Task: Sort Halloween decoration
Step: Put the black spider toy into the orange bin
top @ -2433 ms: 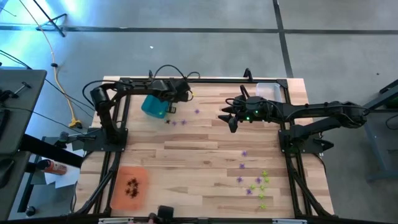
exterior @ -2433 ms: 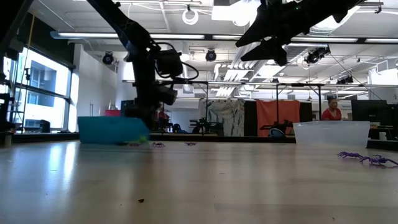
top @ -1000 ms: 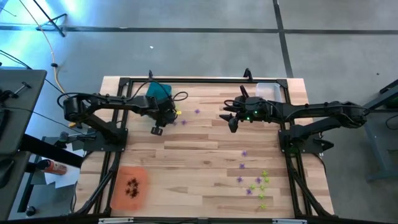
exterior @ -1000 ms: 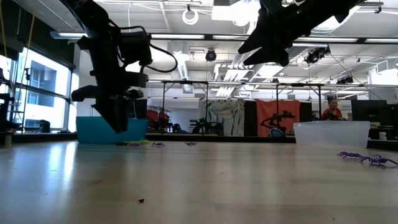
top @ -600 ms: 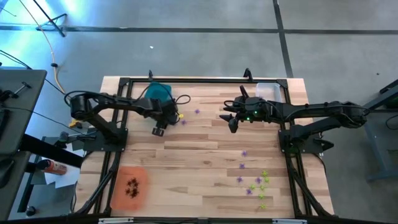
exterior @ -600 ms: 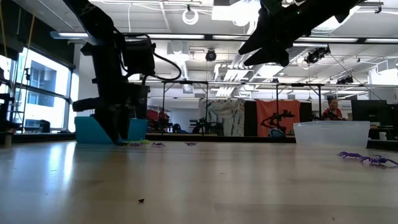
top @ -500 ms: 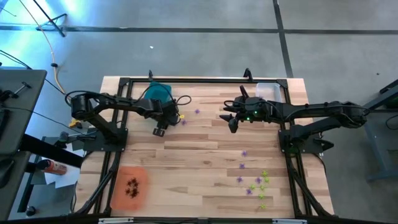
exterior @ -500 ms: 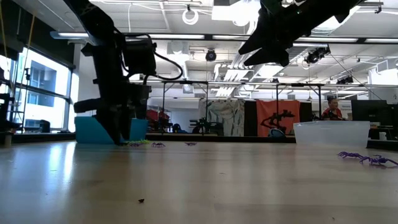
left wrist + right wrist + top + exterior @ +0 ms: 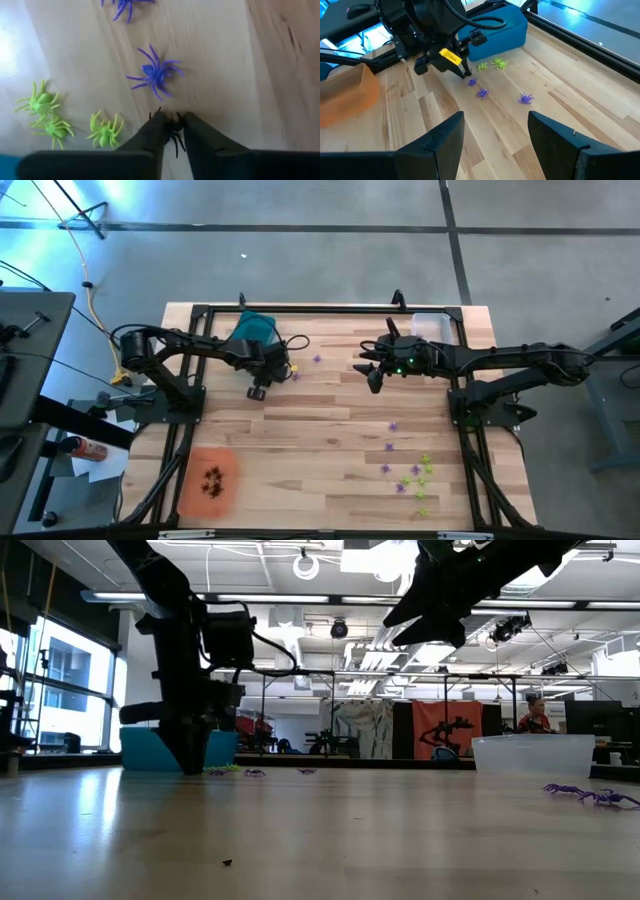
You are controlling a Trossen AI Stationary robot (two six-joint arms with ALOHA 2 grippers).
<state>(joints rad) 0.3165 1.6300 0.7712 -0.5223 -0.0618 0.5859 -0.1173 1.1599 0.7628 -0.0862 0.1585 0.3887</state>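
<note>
Between my left gripper's (image 9: 170, 125) tips, which pinch it at the worktop (image 9: 320, 410), sits a dark spider (image 9: 173, 134). Just ahead lies a purple spider (image 9: 154, 73); green ones (image 9: 104, 130) beside. Dark ones fill the orange tray (image 9: 207, 481). Most sorting remains, I judge. My right gripper (image 9: 372, 370) hovers spread.

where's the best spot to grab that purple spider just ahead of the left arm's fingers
Take the purple spider by its small central body, coming straight down from above. It lies flat on the table with thin legs splayed all round, so a side approach would probably only snag legs. The left tool is closing on a dark spider beside it.
</note>
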